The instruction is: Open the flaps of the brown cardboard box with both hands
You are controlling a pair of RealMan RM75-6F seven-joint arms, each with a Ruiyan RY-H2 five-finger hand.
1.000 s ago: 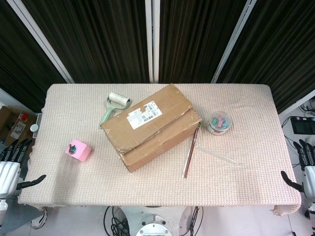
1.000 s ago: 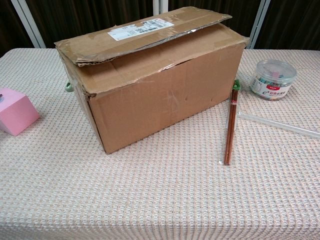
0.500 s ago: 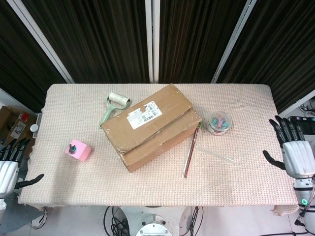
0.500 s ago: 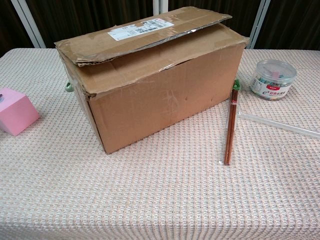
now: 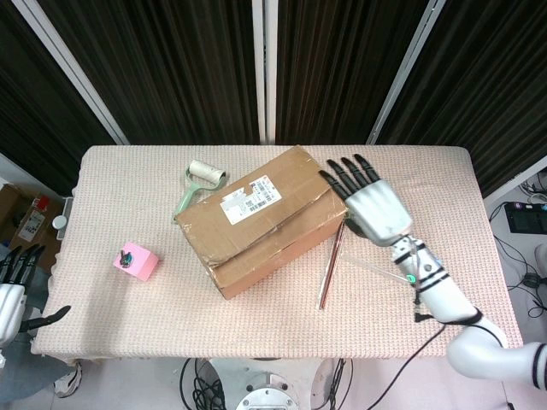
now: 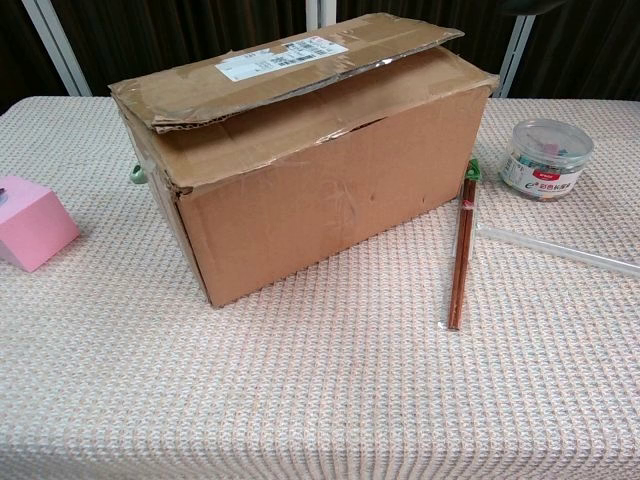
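The brown cardboard box [image 5: 263,220] sits near the middle of the cloth-covered table [image 5: 427,316], turned at an angle to the table's edges, its top flaps [image 6: 285,62] lying down with one long flap overlapping the other and a white shipping label [image 5: 251,196] on the upper one. The right hand [image 5: 369,205] is raised over the table beside the box's right end, fingers [image 5: 346,175] spread and extended toward the far edge, holding nothing; whether it touches the box cannot be told. The left hand [image 5: 12,290] is off the table beyond its left edge, near the front left corner, fingers apart and empty. A pink cube [image 5: 137,260] lies toward the left edge, a lint roller with a green handle [image 5: 197,184] lies just behind the box toward the far edge, and a brown stick in clear wrap [image 5: 332,263] lies just right of the box. A clear round tub of coloured clips [image 6: 545,160] stands toward the right edge, with a clear plastic tube [image 6: 560,250] in front of it.
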